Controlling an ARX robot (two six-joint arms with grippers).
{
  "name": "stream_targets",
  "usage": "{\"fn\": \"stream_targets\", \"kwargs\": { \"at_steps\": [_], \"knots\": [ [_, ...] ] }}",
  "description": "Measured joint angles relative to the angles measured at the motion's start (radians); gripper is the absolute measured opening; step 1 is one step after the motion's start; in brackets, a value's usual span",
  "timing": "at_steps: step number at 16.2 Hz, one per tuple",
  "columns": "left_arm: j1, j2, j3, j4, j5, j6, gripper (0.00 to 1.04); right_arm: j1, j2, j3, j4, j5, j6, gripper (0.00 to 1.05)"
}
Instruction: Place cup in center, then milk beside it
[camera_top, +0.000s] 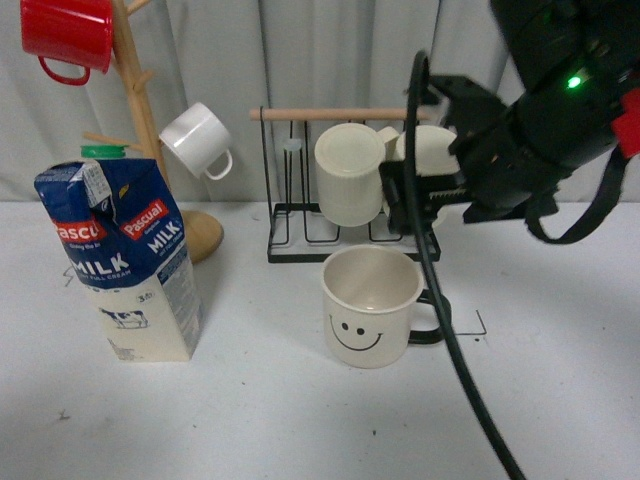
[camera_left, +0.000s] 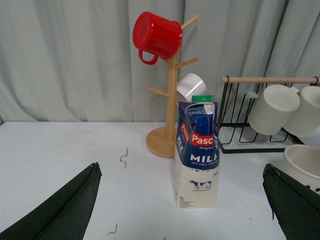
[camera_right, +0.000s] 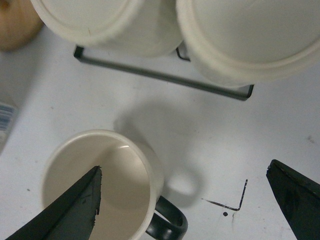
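Observation:
The cup (camera_top: 368, 305), a cream mug with a black smiley and a black handle (camera_top: 430, 320), stands upright on the white table. A black corner mark (camera_top: 478, 325) of the center lies just right of the handle. The milk (camera_top: 120, 260), a blue and cream Pascual carton with a green cap, stands upright at the left. My right gripper (camera_top: 425, 195) hovers open above the cup. In the right wrist view it (camera_right: 184, 170) is empty, with one finger over the cup (camera_right: 100, 185). My left gripper (camera_left: 180, 166) is open and empty, facing the milk (camera_left: 197, 152) from a distance.
A black wire rack (camera_top: 300, 240) with ribbed cream mugs (camera_top: 350, 170) stands right behind the cup. A wooden mug tree (camera_top: 145, 110) behind the milk holds a red mug (camera_top: 68, 35) and a small white mug (camera_top: 197, 140). A grey curtain hangs at the back.

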Motion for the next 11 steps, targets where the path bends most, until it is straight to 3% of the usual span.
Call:
{"fn": "stream_targets", "kwargs": {
  "at_steps": [3, 4, 5, 6, 8, 11],
  "knots": [
    [0.0, 0.0, 0.0, 0.0, 0.0, 0.0, 0.98, -0.069, -0.212, -0.175, 0.214, -0.069, 0.029, 0.98],
    [0.0, 0.0, 0.0, 0.0, 0.0, 0.0, 0.98, -0.082, -0.305, -0.341, 0.576, 0.116, 0.016, 0.86],
    [0.0, 0.0, 0.0, 0.0, -0.001, 0.0, 0.98, -0.106, -0.406, -0.496, 0.785, 0.221, 0.013, 0.75],
    [0.0, 0.0, 0.0, 0.0, -0.001, 0.0, 0.98, -0.144, -0.529, -0.655, 0.951, 0.255, 0.012, 0.62],
    [0.0, 0.0, 0.0, 0.0, 0.0, 0.0, 0.98, -0.178, -0.687, -0.845, 1.114, 0.246, 0.012, 0.37],
    [0.0, 0.0, 0.0, 0.0, 0.0, 0.0, 0.98, -0.2, -0.785, -1.06, 1.134, 0.206, 0.008, 0.02]
  ]
}}
